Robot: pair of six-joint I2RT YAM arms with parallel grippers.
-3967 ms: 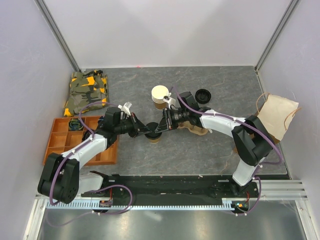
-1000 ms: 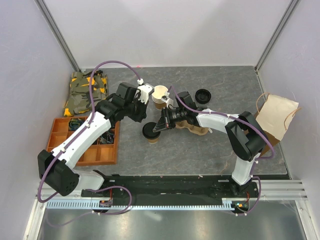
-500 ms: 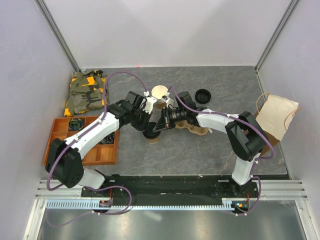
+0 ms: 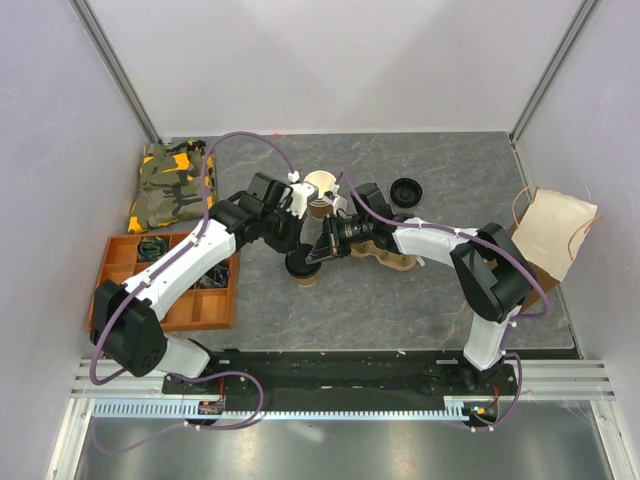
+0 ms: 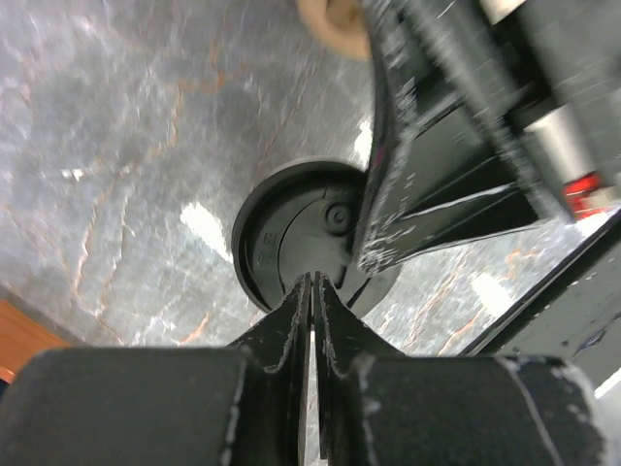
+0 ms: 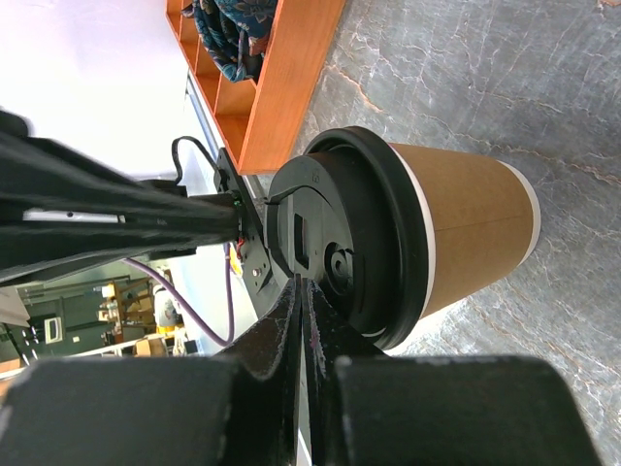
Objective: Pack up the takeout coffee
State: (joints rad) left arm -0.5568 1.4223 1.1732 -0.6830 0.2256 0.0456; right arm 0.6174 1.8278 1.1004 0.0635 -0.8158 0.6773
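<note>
Takeout coffee [image 6: 466,223], lid [image 5: 281,243] embossing unreadable, beneath closed left tool [image 5: 310,283], right tool [image 6: 302,288]

We record that the left gripper [image 4: 296,252], earlier low at the left of the takeout coffee [image 4: 304,270], swung up and away, then returned; its closed tips now stand over the coffee's lid [image 5: 291,238].

The left arm is arching inward, the left gripper [image 4: 294,254] pointing down with jaws pressing together; the right arm is stretching leftward, the right gripper [image 4: 313,257] likewise closed, both tips nearly meeting.
</note>
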